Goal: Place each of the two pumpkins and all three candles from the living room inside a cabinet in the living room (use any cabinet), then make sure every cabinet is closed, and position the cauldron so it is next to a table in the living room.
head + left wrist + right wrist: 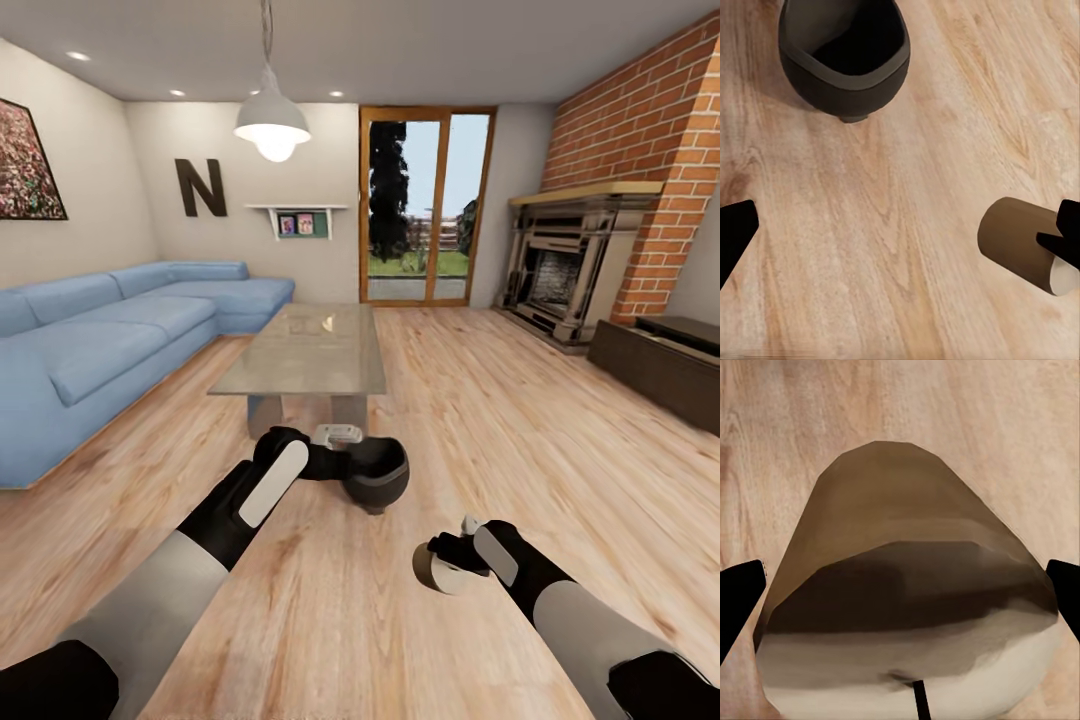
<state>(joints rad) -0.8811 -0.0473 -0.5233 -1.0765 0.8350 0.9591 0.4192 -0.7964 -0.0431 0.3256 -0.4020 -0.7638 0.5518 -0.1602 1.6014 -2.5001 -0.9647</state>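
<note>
1. Head view: we hold a candle (437, 570) in the right gripper (447, 566), low over the wooden floor (480, 420). The left gripper (352, 462) sits at the cauldron (380, 476), just in front of the glass coffee table (300, 352); from this view we cannot tell whether it grips the rim.

2. Head view, surroundings: the cabinet (665, 368) — a long, low, dark console — stands at the far right beside the brick fireplace (570, 265). The blue sofa (110, 340) lines the left wall. We judge the floor between us and the cabinet to be free; the table and cauldron lie off that route.

3. Left wrist view: the left fingertips (735, 236) stand wide apart over bare floor, so this pincer is released. The cauldron (844, 56) stands upright ahead, apart from the fingers. The candle (1020, 244) shows off to one side.

4. Right wrist view: the candle (907, 592) lies between the dark fingertips (739, 600), wick (920, 701) toward the camera — clenched on it.

5. Procedure: we keep the right grip firm and the candle level while driving to the cabinet; a drawer must be open before release. No drawer state is legible from here.
</note>
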